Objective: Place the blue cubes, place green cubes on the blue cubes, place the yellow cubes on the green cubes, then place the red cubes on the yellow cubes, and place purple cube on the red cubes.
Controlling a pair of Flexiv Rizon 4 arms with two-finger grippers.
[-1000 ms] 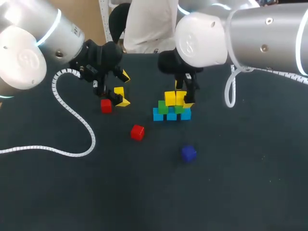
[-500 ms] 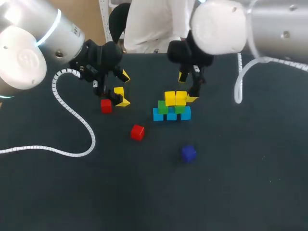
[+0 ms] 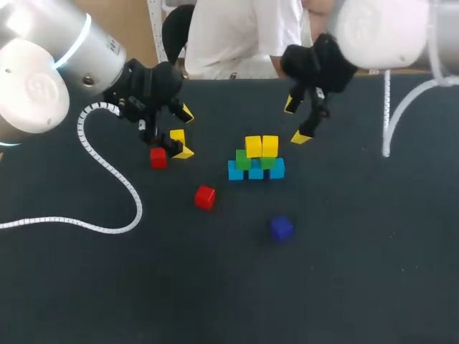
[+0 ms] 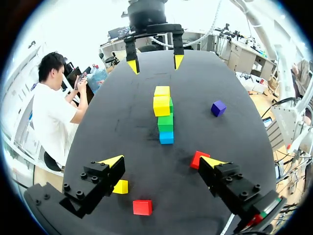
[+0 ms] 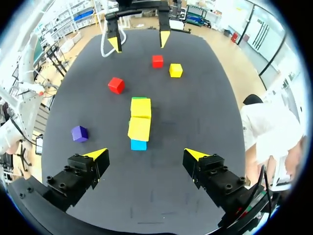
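L gripper (image 4: 162, 161), R gripper (image 3: 295, 121) both wide & empty; we'd best centre L over loose yellow cube (image 4: 121, 186), avoiding red cube (image 4: 142, 207) beside it.

I'm watching through the head camera, which is sitting high behind the arms and looking down on the whole table (image 3: 344, 272) from fairly far off. The left wrist camera is looking out past the left gripper (image 4: 163, 161) across the tabletop, low and close, facing the right gripper (image 4: 155, 63). The right wrist camera is facing back the opposite way, seemingly from somewhat higher. All three are taking in the cube stack (image 3: 257, 159) mid-table, and each wrist view is also catching the other arm's gripper.
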